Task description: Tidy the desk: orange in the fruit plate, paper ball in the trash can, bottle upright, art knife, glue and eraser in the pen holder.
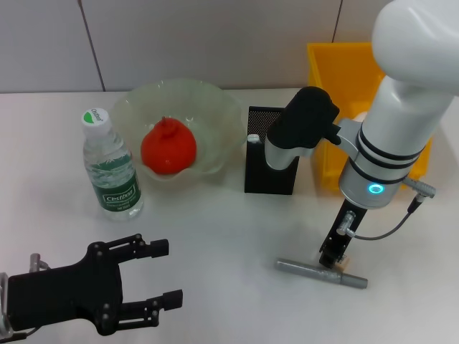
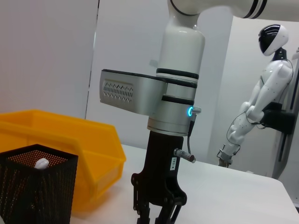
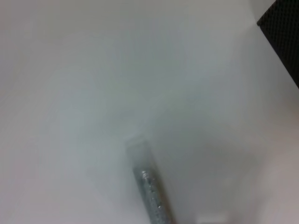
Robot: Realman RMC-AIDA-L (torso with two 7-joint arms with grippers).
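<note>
The orange (image 1: 168, 147) lies in the pale-green fruit plate (image 1: 140, 100). The bottle (image 1: 109, 168) stands upright to the plate's left. The black mesh pen holder (image 1: 269, 161) stands mid-table with a white-capped item (image 1: 252, 137) in it; the left wrist view shows the holder (image 2: 37, 191) too. My right gripper (image 1: 333, 261) points straight down at the table, right over the grey art knife (image 1: 315, 271) and a small tan eraser (image 1: 344, 264). The knife also shows in the right wrist view (image 3: 149, 186). My left gripper (image 1: 163, 274) is open and empty at the front left. I see no paper ball clearly.
The yellow trash can (image 1: 341, 68) stands at the back right, partly behind my right arm, and shows in the left wrist view (image 2: 79, 140). A white humanoid figure (image 2: 261, 93) stands far off beyond the table.
</note>
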